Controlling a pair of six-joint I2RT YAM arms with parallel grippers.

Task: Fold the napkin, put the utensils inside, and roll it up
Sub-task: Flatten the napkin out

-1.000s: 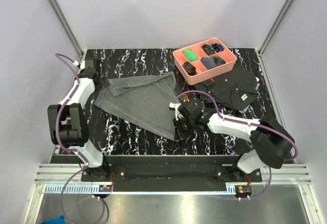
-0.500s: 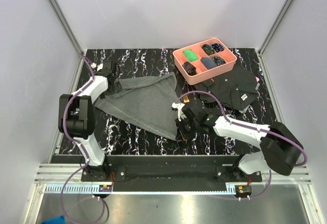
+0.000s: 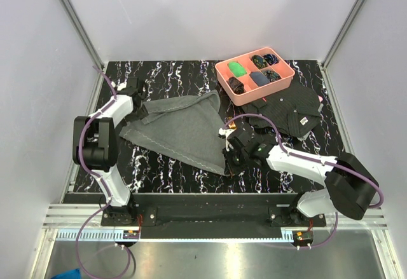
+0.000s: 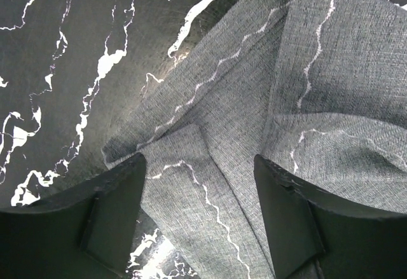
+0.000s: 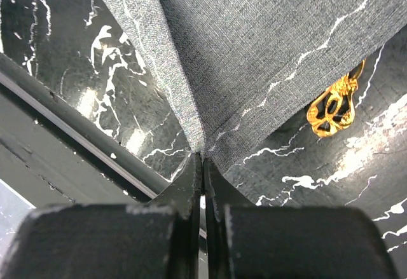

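The grey napkin (image 3: 181, 126) lies as a rough triangle on the black marbled table. My right gripper (image 5: 202, 155) is shut on the napkin's near corner, seen from above at the gripper (image 3: 227, 163). My left gripper (image 4: 200, 196) stands open over the napkin's (image 4: 267, 114) folded far-left corner, one finger (image 4: 111, 209) to each side of the cloth. In the top view that gripper (image 3: 140, 98) sits at the napkin's left tip. The ornate gold end of one of the utensils (image 5: 332, 105) pokes out from under the napkin's (image 5: 254, 44) edge. The rest of the utensils is hidden.
A pink tray (image 3: 224, 77) with small dark and green items stands at the back right. A black patterned cloth (image 3: 289, 114) lies in front of it. The table's front rail (image 5: 57, 117) runs just beside my right gripper.
The left arm came down a little at the napkin's far-left corner. The right gripper drew the near corner slightly rightward, stretching the cloth.
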